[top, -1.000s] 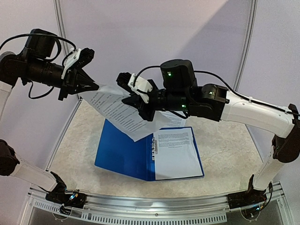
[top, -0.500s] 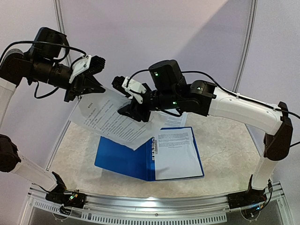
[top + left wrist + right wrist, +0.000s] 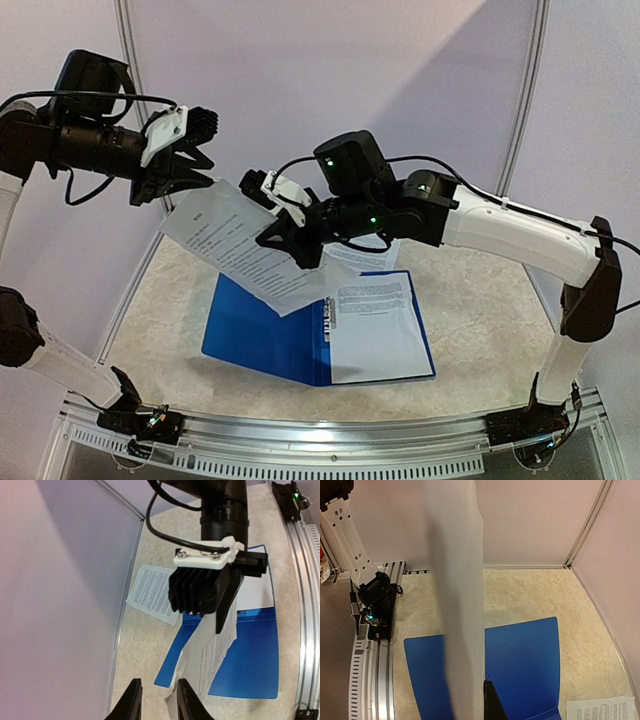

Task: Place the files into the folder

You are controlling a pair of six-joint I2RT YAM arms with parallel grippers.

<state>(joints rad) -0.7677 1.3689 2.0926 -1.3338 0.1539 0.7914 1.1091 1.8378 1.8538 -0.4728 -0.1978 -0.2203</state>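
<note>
Left pincer (image 3: pixel 203 172) has loosened; right pincer (image 3: pixel 278 232) now clamps the sheet (image 3: pixel 235 240).

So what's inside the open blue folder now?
One printed sheet lies on the right half of the folder. Its left half looks bare, though the raised sheet hides part of it.

left arm (image 3: pixel 90 150): black cylindrical motor housings above, white tube link below, black elbow, loose black cable loop.
right arm (image 3: pixel 510 232): white links, black joints, green lights on two housings, thin black cable.
left gripper (image 3: pixel 205 178): black ribbed block, white bracket, tapered black fingers.
right gripper (image 3: pixel 272 237): black finned block, white bracket with two screws.
bases (image 3: pixel 140 422): black, small lights.
</note>
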